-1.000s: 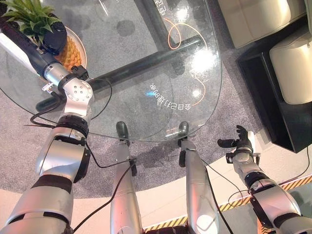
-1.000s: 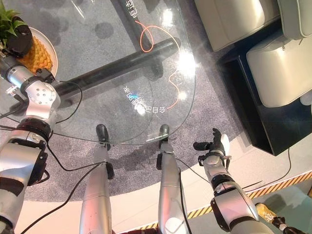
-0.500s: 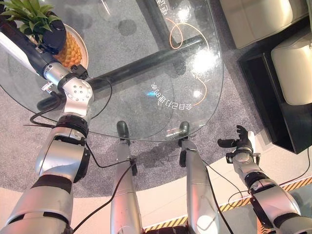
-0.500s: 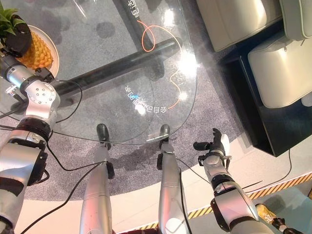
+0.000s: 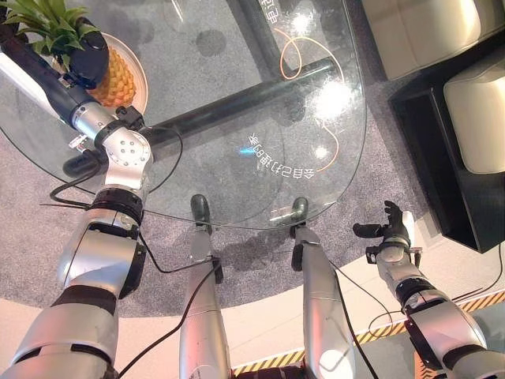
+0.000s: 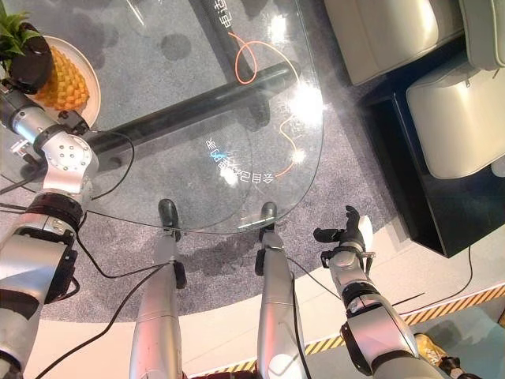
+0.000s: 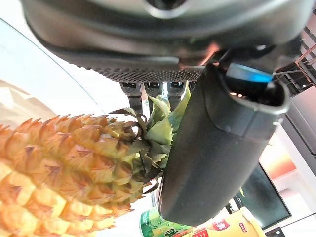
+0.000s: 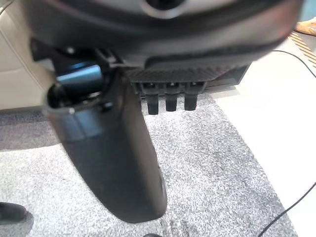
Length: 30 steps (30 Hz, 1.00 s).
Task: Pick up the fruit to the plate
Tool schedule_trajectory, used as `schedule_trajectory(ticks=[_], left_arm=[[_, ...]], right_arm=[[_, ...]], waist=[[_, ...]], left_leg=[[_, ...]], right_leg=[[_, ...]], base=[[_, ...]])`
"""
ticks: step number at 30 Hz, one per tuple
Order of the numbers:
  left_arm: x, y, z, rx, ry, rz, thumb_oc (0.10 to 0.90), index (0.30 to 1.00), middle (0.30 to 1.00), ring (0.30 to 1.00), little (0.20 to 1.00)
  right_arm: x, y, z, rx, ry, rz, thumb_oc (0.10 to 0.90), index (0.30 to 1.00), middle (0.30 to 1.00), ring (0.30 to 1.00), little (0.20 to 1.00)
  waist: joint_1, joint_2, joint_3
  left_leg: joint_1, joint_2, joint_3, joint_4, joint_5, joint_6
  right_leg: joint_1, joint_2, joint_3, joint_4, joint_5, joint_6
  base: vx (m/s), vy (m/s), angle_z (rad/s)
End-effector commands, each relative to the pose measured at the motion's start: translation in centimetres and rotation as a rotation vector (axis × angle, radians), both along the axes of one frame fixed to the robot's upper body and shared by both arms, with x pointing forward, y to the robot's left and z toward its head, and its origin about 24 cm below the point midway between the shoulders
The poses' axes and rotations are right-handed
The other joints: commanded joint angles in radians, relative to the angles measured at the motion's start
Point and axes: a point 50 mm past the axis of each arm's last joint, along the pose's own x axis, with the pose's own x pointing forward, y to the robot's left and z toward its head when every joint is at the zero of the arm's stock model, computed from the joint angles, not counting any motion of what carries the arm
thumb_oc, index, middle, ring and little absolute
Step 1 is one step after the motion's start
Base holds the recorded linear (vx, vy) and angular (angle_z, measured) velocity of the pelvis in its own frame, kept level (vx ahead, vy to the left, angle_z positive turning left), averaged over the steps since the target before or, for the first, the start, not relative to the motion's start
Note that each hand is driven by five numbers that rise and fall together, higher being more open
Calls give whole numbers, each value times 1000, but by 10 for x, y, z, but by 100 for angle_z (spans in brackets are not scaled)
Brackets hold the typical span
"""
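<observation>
Nearest to us, our right hand [image 5: 388,230] is hanging idle beside the body, off the table's near edge and over the carpet, its fingers relaxed and spread, holding nothing.

Farther out, our left hand [image 5: 85,57] is reaching across the glass table [image 5: 237,103] and easing its grip on the pineapple [image 7: 64,173] just where the leafy crown meets the body: in the left wrist view the thumb is lying against the leaves and the fingers are curling behind them. The fruit is standing over the plate [image 5: 139,73], which sits directly under the hand; we cannot tell whether its base is already resting on the plate or hanging just above it.

To do this step well, we judge that we are needing to make sure the plate has the fruit's weight, keeping it toward the plate's middle and away from the rim, while easing the fingers apart and drawing the hand away. A crown grip is a loose one, and a tall fruit tips easily, so slow release matters.

The table is clear glass on a dark tubular frame, with bright lamp glare on it, so a hard knock is worth avoiding. Beyond the right hand, pale cushioned seats [image 6: 379,31] and a dark low unit [image 6: 426,181] are standing on the grey carpet [image 6: 347,158].
</observation>
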Motion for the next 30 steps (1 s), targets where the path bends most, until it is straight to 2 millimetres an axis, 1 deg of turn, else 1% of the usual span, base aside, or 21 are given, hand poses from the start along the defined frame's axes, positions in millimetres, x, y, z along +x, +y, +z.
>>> schedule_trajectory(ticks=[1,2,6,14,17,18,19,28,30], left_arm=[[-20,13,45,49,-244,32,731,841,841,841,831],[-20,13,41,42,-235,31,800,900,900,900,900],[-20,15,36,33,-226,30,800,900,900,900,900],[-20,13,34,48,-225,22,800,900,900,900,900],[-21,13,30,45,-222,7,800,900,900,900,900],[-21,13,31,45,-226,6,800,900,900,900,900],[-21,12,27,41,-220,-1,800,900,900,900,900],[-23,10,13,37,-217,-42,800,900,900,900,900],[-24,9,11,43,-218,-50,800,900,900,900,900]], right_arm=[[-20,-26,-9,-53,30,-120,800,900,900,900,900],[-22,-27,-10,-53,34,-125,800,900,900,900,900],[-22,-28,-10,-51,35,-128,800,900,900,900,900],[-22,-27,-10,-47,28,-128,800,900,900,900,900],[-24,-28,-12,-44,32,-133,800,900,900,900,900],[-23,-28,-11,-43,27,-133,800,900,900,900,900],[-24,-28,-12,-43,31,-136,800,900,900,900,900],[-26,-28,-13,-38,29,-151,800,900,900,900,900],[-27,-31,-13,-37,29,-156,800,900,900,900,900]], waist=[[32,-9,-25],[34,-8,-25],[38,-8,-25],[41,-9,-25],[45,-9,-25],[45,-9,-25],[48,-7,-25],[63,4,-25],[66,6,-25]], left_leg=[[-9,-10,25,155,-158,36],[0,-11,25,156,-166,35],[-4,-11,21,158,-167,36],[-8,-15,16,154,-159,39],[0,-15,14,156,-167,38],[-7,-16,14,153,-159,39],[0,-16,12,157,-168,38],[3,-22,7,153,-168,41],[2,-23,6,153,-167,41]], right_leg=[[21,14,-34,-70,55,-27],[29,15,-36,-66,47,-26],[26,13,-37,-64,46,-27],[23,15,-38,-71,57,-27],[31,14,-40,-70,51,-26],[25,13,-40,-74,58,-26],[32,12,-42,-71,51,-25],[36,4,-48,-74,52,-24],[36,2,-52,-74,52,-24]], base=[[0,0,0],[0,0,0],[0,0,0],[0,0,0],[0,0,0],[0,0,0],[0,0,0],[0,0,0],[0,0,0]])
